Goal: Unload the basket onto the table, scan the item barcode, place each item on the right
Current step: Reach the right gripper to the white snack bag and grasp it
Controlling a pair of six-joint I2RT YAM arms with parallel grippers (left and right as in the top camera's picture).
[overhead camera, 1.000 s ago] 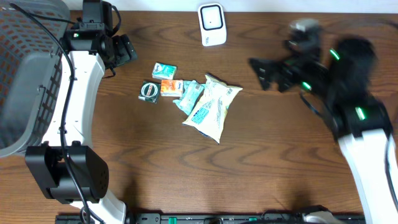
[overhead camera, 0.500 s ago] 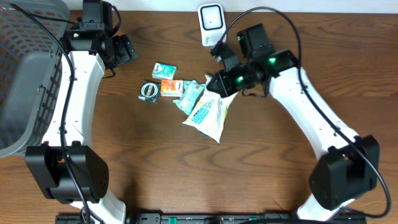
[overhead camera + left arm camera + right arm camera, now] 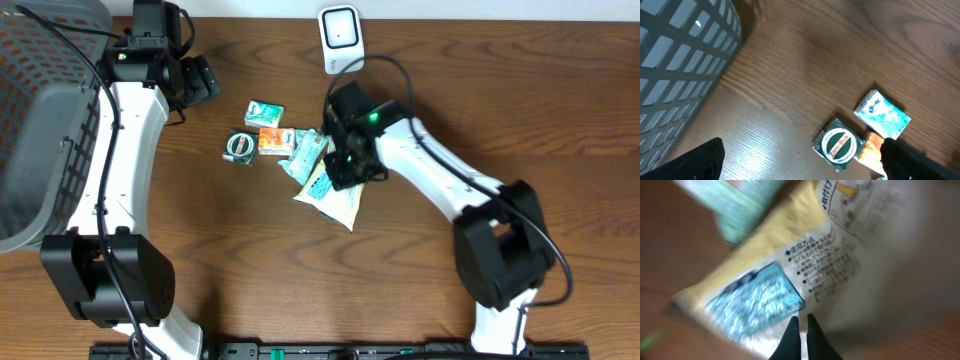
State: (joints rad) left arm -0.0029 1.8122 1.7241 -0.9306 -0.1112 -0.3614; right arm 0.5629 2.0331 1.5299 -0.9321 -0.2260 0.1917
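Your dark wooden table (image 3: 420, 270) carries a white scanner (image 3: 340, 40) at its 12 o'clock edge. A grey basket (image 3: 40, 120) takes up the 9 to 10 o'clock side and runs off the frame.

Just toward 11 o'clock from the middle you have a loose cluster of small goods. A teal-and-white tissue pack (image 3: 265, 112) lies at the top. At its 7 o'clock sits a square green box (image 3: 238, 147). An orange packet (image 3: 271, 141) lies just beside the box at its 3 o'clock. A teal pouch (image 3: 305, 155) touches the packet at its 4 o'clock. A pale yellow bag (image 3: 330, 195) lies slantwise against the pouch at its 5 o'clock.
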